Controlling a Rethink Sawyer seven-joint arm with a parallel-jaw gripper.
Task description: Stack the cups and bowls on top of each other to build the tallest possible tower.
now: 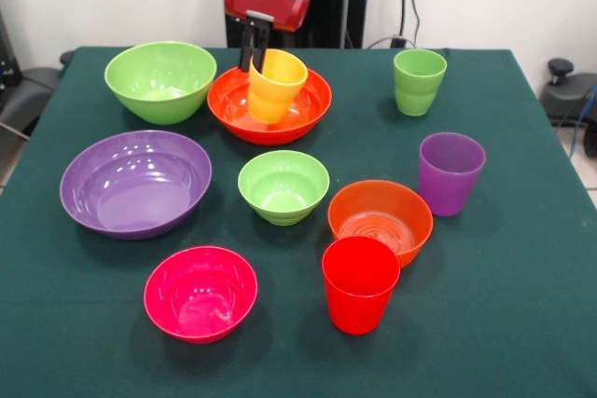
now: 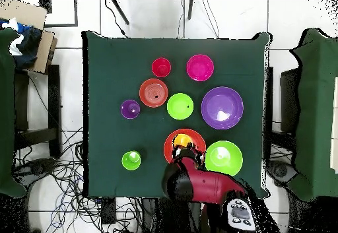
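Gripper: black fingers (image 1: pixel 255 47) come down from the red wrist at 12 o'clock on the table and pinch the rim of the yellow cup (image 1: pixel 274 87), one finger inside the wall and one outside
Table: green cloth (image 1: pixel 522 258) carries every piece; clock directions below are read in the front view from the small lime green bowl
Large purple bowl: (image 1: pixel 136 183) at 9 o'clock, upright, empty, standing alone
Large lime green bowl: (image 1: pixel 160 80) at about 10 o'clock, upright, empty, just beside the orange one
Large orange bowl: (image 1: pixel 270 105) at 12 o'clock, upright, with the yellow cup inside it
Small orange bowl: (image 1: pixel 381 221) at about 4 o'clock, upright, the red cup close in front of it
Small magenta-pink bowl: (image 1: pixel 201 293) at about 7 o'clock, upright, near the front edge
Small lime green bowl: (image 1: pixel 284 186) at the centre, upright, empty
Purple cup: (image 1: pixel 451 172) at 3 o'clock, mouth up
Red cup: (image 1: pixel 360 283) at 5 o'clock, mouth up
Light green cup: (image 1: pixel 419 81) at about 1 o'clock, mouth up, well apart from the rest
Yellow cup: mouth up and tilted, its base low in the orange bowl; whether it touches the bottom cannot be told
Step in hand: placing the yellow cup in the large orange bowl, by my reading
Doing it well: bring the cup upright and centred on the bowl's flat bottom before letting go, then lift straight up so the inner finger does not drag the wall
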